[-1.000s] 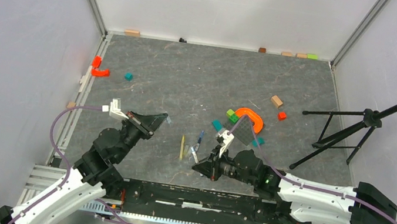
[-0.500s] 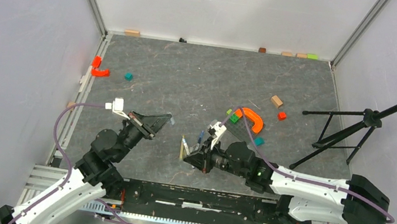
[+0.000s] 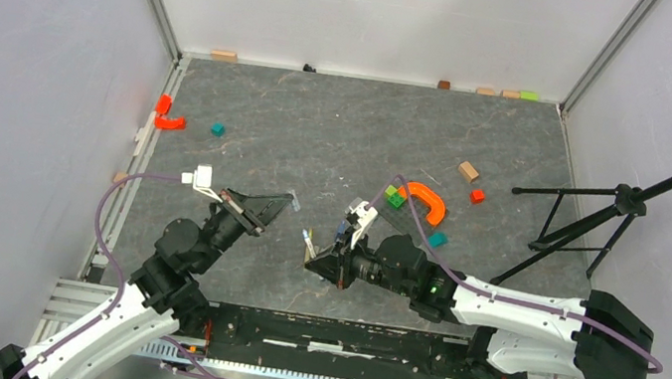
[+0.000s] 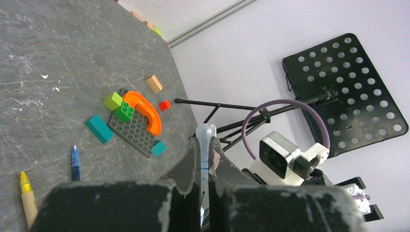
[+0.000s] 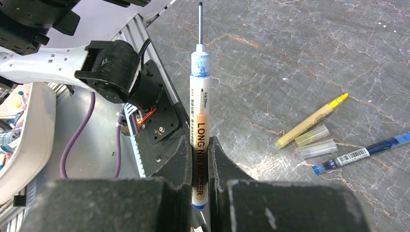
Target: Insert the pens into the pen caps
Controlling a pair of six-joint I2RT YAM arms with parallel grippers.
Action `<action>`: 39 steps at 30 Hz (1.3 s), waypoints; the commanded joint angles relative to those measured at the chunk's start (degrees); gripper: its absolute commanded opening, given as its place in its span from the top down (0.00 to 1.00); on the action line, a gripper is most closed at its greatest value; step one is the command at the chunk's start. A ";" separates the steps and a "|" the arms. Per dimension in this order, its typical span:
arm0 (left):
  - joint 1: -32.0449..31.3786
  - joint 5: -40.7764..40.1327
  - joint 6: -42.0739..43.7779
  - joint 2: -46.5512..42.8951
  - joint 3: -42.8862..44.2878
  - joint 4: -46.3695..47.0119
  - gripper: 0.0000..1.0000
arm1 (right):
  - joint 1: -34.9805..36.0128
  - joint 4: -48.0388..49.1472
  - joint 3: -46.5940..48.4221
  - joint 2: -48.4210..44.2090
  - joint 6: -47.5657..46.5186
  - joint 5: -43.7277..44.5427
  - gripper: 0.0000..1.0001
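Nearest me, the right gripper (image 5: 198, 145) was clamped shut on the barrel of a white marker (image 5: 199, 87). The marker's blue-stained end and long thin nib stuck out past the fingertips and pointed far and left. A little farther off and to the left, the left gripper (image 4: 204, 153) was pinched tight on a small clear cap (image 4: 205, 133), which poked out beyond its fingers. Cap and nib were near each other but apart.

On the grey table (image 3: 321, 127), just beside the right gripper, lay a yellow pen (image 5: 312, 121), two loose clear caps (image 5: 314, 141) side by side, and a blue pen (image 5: 362, 152). None of them was held.

Farther back and to the right sat a dark baseplate (image 4: 135, 133) with an orange arch (image 3: 426, 200) and green blocks (image 3: 394, 196) on it, and a teal block (image 3: 437, 238) at its near corner. Beyond those were a red block (image 3: 478, 196) and a tan block (image 3: 468, 171). Over at the far left lay an orange piece (image 3: 167, 119) and a teal cube (image 3: 217, 130).
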 commanded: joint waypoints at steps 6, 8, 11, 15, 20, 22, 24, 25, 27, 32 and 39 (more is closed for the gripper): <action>0.00 1.62 1.02 1.42 -0.24 3.91 0.98 | 0.44 0.83 2.73 -0.75 -1.25 0.75 1.00; 0.00 1.89 0.93 1.66 -0.19 4.12 0.98 | 0.40 0.59 3.09 -0.56 -1.33 0.79 1.00; 0.00 2.43 0.79 1.93 -0.19 4.35 0.98 | 0.44 0.19 3.98 -0.07 -1.55 0.96 1.00; 0.00 2.64 0.74 1.68 -0.37 4.29 0.98 | 0.40 -0.46 4.83 0.02 -1.97 1.55 1.00; 0.00 2.83 0.79 1.56 -0.28 4.51 0.98 | 0.36 -1.02 5.41 -0.01 -2.26 2.02 1.00; 0.00 2.78 0.70 1.37 -0.19 4.53 0.98 | 0.43 -1.13 5.51 0.23 -2.25 2.02 1.00; 0.00 2.47 0.68 1.08 -0.11 4.53 0.98 | 0.44 -1.27 5.25 0.35 -2.25 1.93 1.00; -0.02 2.34 0.74 0.93 -0.02 4.53 0.98 | 0.44 -1.41 5.09 0.25 -2.25 2.06 1.00; 0.00 2.34 0.74 0.78 0.10 4.35 0.98 | 0.44 -1.35 4.64 0.00 -2.23 2.19 1.00; 0.00 2.57 0.27 0.85 -0.36 4.39 0.98 | 0.43 -1.75 5.71 0.13 -2.32 2.19 1.00; 0.00 3.24 -0.49 1.19 -0.90 6.01 0.98 | 0.42 -2.75 6.73 0.59 -2.82 3.58 1.00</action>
